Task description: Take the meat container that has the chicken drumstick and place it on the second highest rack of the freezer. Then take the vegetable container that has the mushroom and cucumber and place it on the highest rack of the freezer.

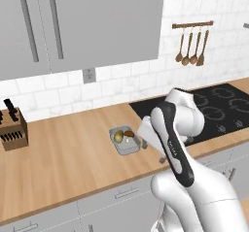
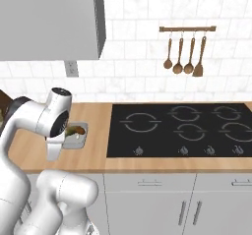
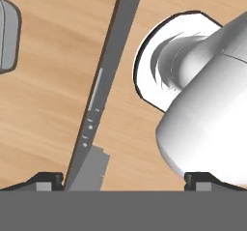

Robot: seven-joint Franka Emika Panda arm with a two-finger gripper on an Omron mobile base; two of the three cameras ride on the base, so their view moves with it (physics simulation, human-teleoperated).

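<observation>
My tray (image 1: 125, 140) with the cucumber (image 1: 118, 137) and the mushroom (image 1: 129, 134) sits on the wooden table (image 1: 63, 148), just off the nine o'clock edge of the black hob (image 2: 182, 128). In the hand view, it shows at about ten o'clock. It looks a light, stiff, shallow box, probably slick-walled; its loose load will roll if I tip it, so I'd pinch one long wall and keep it level. My claw (image 3: 123, 179) hangs over the table's front edge with fingertips (image 3: 46, 181) well apart, holding nothing. I think that's the drawer front below, though it is hard to read. Wooden spoons (image 2: 184, 57) hang on the tiled wall; a knife block (image 1: 12, 129) stands far off at nine o'clock.
</observation>
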